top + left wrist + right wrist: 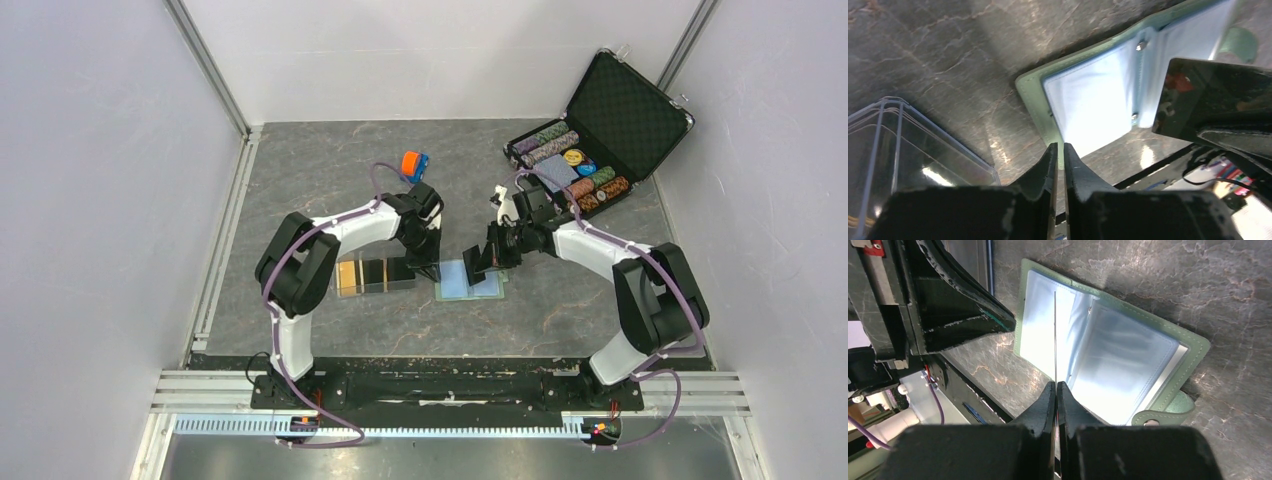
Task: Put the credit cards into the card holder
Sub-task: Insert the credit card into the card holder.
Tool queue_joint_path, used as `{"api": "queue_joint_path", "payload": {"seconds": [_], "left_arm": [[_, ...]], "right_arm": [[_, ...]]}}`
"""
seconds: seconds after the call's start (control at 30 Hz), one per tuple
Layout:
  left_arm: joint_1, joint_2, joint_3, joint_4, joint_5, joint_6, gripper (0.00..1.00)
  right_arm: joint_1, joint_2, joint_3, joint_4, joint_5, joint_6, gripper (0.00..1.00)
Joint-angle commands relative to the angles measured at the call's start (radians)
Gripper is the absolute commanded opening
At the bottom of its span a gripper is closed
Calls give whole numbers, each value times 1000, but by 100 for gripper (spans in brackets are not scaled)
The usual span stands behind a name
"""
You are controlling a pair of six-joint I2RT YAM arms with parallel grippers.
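Note:
The sage-green card holder (468,281) lies open on the table, its pale blue clear pockets (1118,350) facing up. My right gripper (1056,383) is shut on a glossy black credit card (1218,100). In the right wrist view that card shows edge-on as a thin line (1055,335) above the holder's left page. My left gripper (1058,146) hangs at the holder's (1088,100) near left edge, its jaws closed to a thin slit with nothing between them. More credit cards, orange-gold (348,277) and black (387,270), lie in the clear tray.
The clear plastic tray (908,150) stands just left of the holder, close to the left gripper. An orange-and-blue tape dispenser (414,164) sits behind the left arm. An open black chip case (600,130) stands at the back right.

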Motion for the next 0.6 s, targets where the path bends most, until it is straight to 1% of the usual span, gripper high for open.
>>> {"api": "queue_joint_path", "payload": {"seconds": [0.0, 0.2, 0.57], "left_arm": [[-3, 18, 25, -78, -72, 91, 12], [-3, 16, 25, -115, -132, 115, 8], [-12, 66, 34, -124, -100, 143, 2]], "right_arm": [[-3, 17, -59, 94, -41, 51, 0], [-4, 35, -100, 158, -42, 69, 0], [-4, 100, -131, 296, -101, 119, 0]]}}
